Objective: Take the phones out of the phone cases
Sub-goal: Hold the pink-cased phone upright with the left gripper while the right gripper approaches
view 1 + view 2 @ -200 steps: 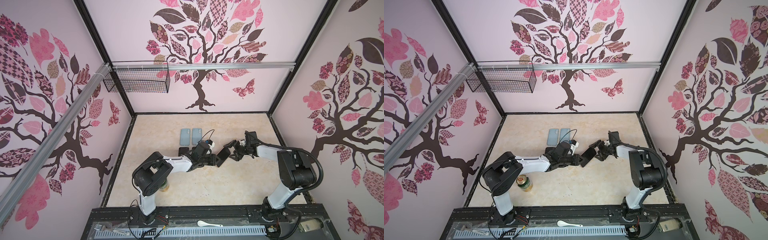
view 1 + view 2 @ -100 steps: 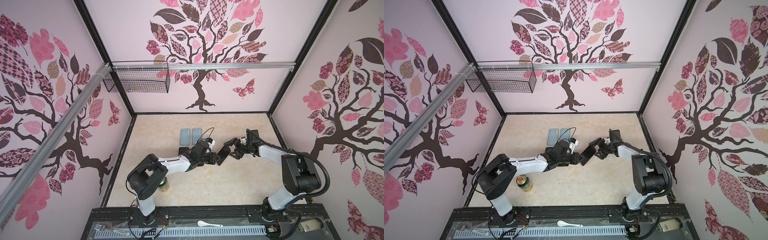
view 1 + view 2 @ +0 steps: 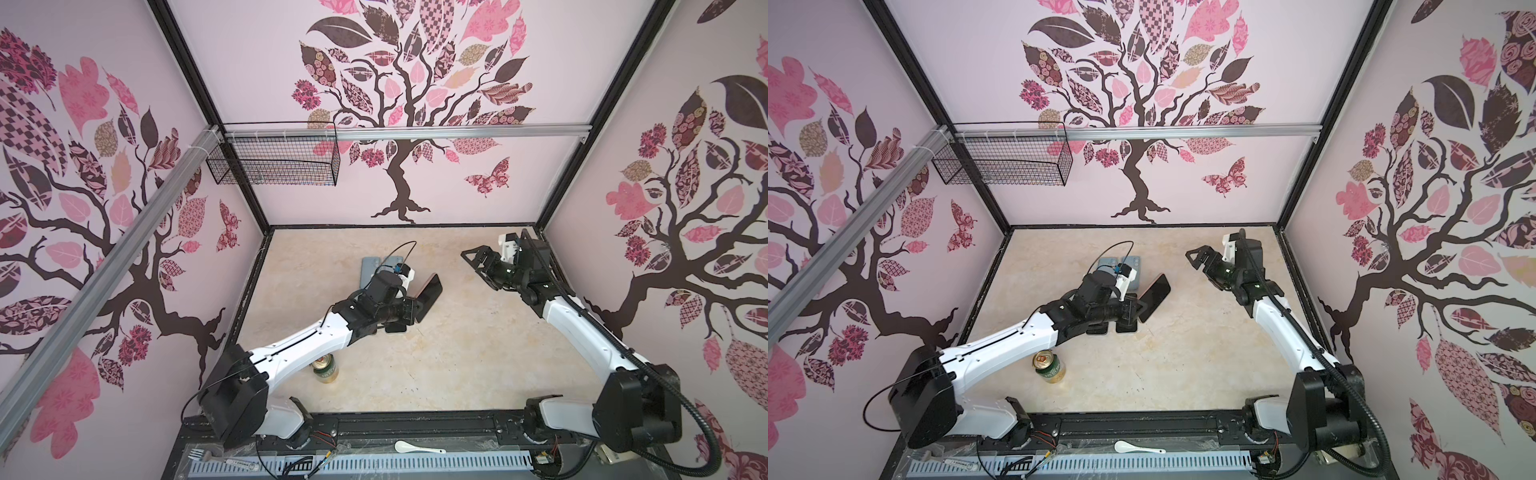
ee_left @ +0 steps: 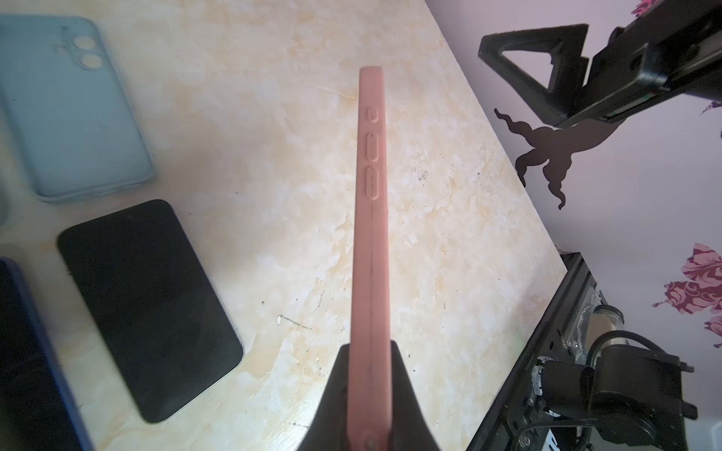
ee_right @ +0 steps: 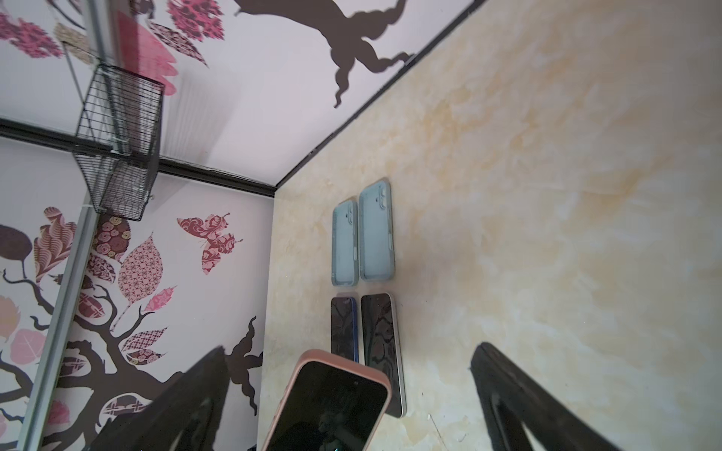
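Beige tabletop [image 3: 415,365]; left claw [image 4: 369,353] pinching phone case [image 4: 371,234] (buttons [image 4: 372,146]: left wrist view only); right claw [image 3: 473,266] spread.

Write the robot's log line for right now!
left end effector: shut on case | right end effector: open, holding nothing | phone: inside case

the left hand [image 4: 369,346] covers one end of the pink case [image 4: 371,234].
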You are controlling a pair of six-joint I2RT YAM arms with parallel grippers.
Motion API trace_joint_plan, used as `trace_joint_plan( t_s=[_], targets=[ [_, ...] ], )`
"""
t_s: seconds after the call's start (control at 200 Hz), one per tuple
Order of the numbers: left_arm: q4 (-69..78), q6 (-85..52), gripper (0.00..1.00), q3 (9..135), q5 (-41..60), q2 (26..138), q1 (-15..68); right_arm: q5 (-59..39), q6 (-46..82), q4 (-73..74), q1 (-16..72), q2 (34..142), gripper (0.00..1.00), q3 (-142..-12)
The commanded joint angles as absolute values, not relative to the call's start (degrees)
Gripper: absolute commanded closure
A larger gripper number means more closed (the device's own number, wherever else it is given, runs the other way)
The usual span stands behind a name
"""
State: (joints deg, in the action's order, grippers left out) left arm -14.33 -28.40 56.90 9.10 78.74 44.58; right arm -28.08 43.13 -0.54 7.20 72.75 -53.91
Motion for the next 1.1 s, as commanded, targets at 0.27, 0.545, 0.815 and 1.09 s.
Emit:
trace_joint_plan(
  t_s=[0.27, 0.545, 0.815, 1.09],
  targets=[
    [-24.1, -25.2, 1.0, 58.5, 8.8, 66.9, 38.1, -40.0, 34.3, 26.9, 7.0, 68.0, 0.0, -44.6],
    [-35.7, -19.0, 1.0, 60.0, 8.5, 61.7, 35.4, -51.9, 23.3, 20.9, 11.1, 69.3, 0.05, -50.0],
    [-39.2, -12.2, 1.0, 58.7, 10.6, 54.5, 34.6, -40.9, -4.6, -3.8, 26.4, 67.3, 0.04, -58.8],
    [-40.1, -7.3, 1.0, 58.1, 22.1, 49.7, 29.9, -38.9, -19.9, -16.0, 27.2, 68.0, 0.01, -60.9]
  ],
)
